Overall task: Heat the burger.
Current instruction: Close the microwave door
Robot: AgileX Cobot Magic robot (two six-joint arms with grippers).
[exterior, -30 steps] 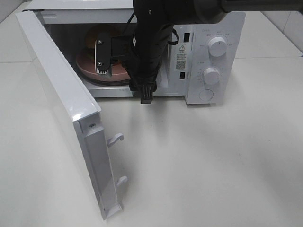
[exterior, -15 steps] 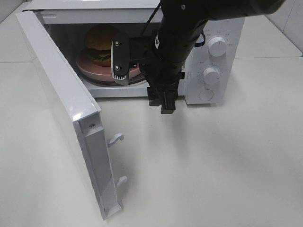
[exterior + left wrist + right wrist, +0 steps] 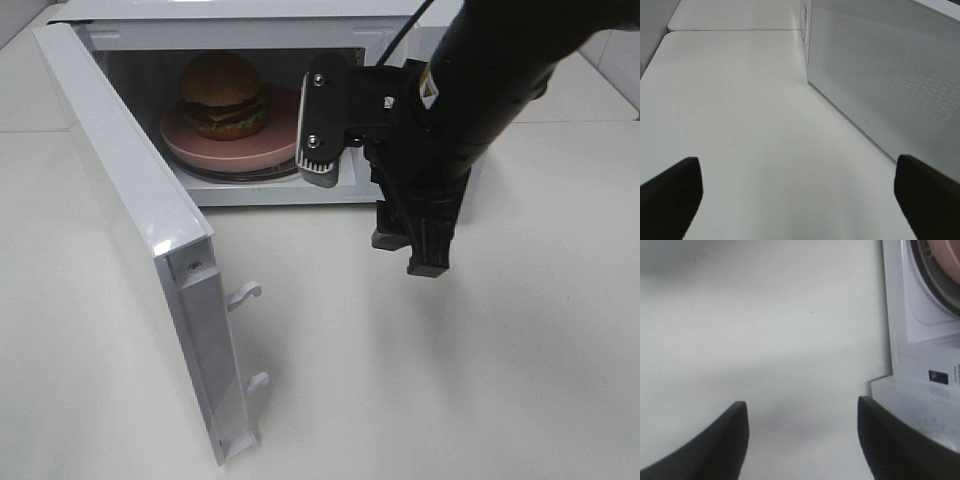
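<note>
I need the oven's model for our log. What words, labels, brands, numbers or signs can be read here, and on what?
Nothing is legible.
Microwave front, right wrist view: a black rectangular mark and tiny print beside it, too blurred to read.
Microwave's dotted white panel, left wrist view: one tiny mark, too small to read.
Exterior view: the arm hides the control panel.

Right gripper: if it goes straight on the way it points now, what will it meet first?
Most likely the bare table in front of the microwave. The right gripper points down, and its wrist view shows only tabletop between its open fingers; the microwave sits off to one side.
</note>
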